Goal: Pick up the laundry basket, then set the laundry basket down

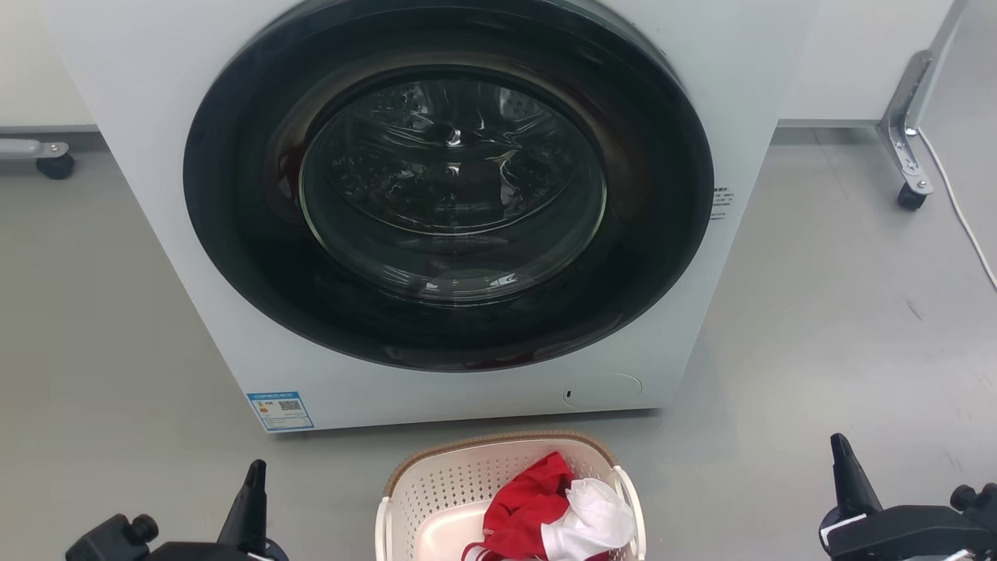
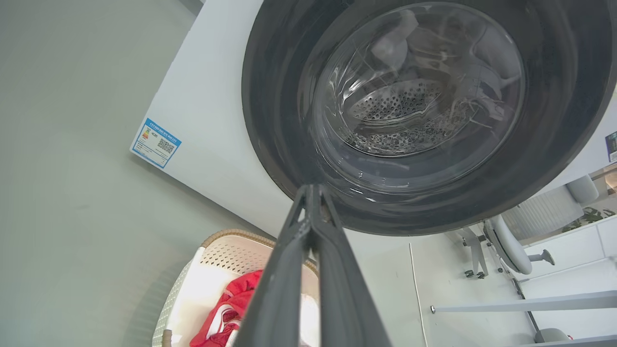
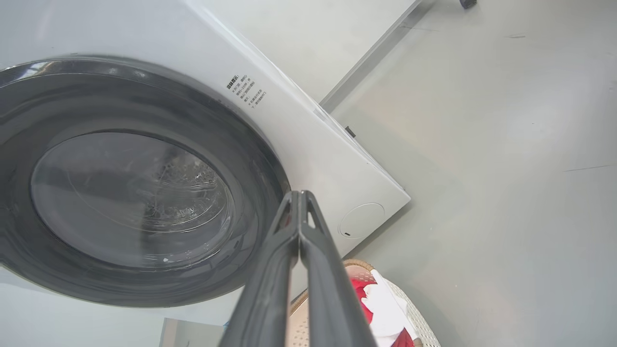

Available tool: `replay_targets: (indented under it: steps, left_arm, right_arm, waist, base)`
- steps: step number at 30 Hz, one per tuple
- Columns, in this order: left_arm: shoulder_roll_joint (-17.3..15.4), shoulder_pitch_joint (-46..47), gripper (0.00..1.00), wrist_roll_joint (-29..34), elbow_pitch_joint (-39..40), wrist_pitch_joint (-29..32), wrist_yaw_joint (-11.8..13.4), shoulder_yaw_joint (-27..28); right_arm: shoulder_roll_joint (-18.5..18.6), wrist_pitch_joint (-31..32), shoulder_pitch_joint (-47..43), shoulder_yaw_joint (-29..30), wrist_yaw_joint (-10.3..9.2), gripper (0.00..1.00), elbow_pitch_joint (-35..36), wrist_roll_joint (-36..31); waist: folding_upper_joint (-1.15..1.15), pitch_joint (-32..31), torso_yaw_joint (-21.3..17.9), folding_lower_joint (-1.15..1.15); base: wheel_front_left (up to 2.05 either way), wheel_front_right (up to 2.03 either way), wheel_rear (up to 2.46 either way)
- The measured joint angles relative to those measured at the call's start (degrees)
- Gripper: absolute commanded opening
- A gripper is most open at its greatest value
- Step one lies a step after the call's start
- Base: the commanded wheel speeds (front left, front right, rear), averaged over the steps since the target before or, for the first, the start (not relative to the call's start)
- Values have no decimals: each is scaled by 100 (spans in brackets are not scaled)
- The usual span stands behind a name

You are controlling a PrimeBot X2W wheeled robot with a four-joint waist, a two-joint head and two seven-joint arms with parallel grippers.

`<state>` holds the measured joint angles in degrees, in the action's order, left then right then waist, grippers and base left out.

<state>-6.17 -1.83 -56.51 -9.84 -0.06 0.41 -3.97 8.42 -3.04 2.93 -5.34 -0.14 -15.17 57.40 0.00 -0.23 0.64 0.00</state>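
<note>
The laundry basket (image 1: 452, 487), cream-white and perforated with a brown woven-look rim, stands on the grey floor just in front of the washing machine, cut off by the bottom edge of the head view. Red and white cloth lies in it. It also shows low in the left wrist view as the laundry basket (image 2: 226, 253) and in the right wrist view as the laundry basket (image 3: 414, 323). My left gripper (image 1: 253, 479) hangs left of the basket, apart from it, fingers together, shut and empty (image 2: 313, 193). My right gripper (image 1: 845, 460) is far to the basket's right, also shut and empty (image 3: 300, 197).
A white front-loading washing machine (image 1: 156, 117) with a dark round door shut stands right behind the basket. Wheeled metal frame legs (image 1: 907, 156) and a white cable lie at the back right; another caster (image 1: 54, 165) is at the back left. Bare grey floor lies on both sides.
</note>
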Motion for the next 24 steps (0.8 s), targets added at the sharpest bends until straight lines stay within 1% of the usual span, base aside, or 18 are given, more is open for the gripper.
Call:
replay_targets:
  steps: [3,7,9,21,24]
  left_arm:
    - [16,58,0,-175,-37,51,-51,57]
    - [55,85,0,-535,-111,115,-118,157]
    - [77,125,0,-726,-141,148,-151,191]
    - [163,287,0,-1568,-301,302,-353,417]
    - [181,290,0,-1711,-330,333,-354,457]
  right_arm:
    - [-26,53,5,82,24,0,-11,199]
    - [-100,154,14,216,118,0,-31,554]
    - [-122,200,16,267,126,0,-38,706]
    - [-263,427,74,597,318,0,-83,1556]
    - [-296,477,103,642,333,0,-96,1679]
  waist:
    - [0,2,-4,0]
    - [0,5,-11,0]
    - [0,7,-14,0]
    - [0,15,-30,0]
    - [0,17,-33,0]
  base:
    - [0,0,0]
    - [0,0,0]
    - [0,0,0]
    - [0,0,0]
    - [0,0,0]
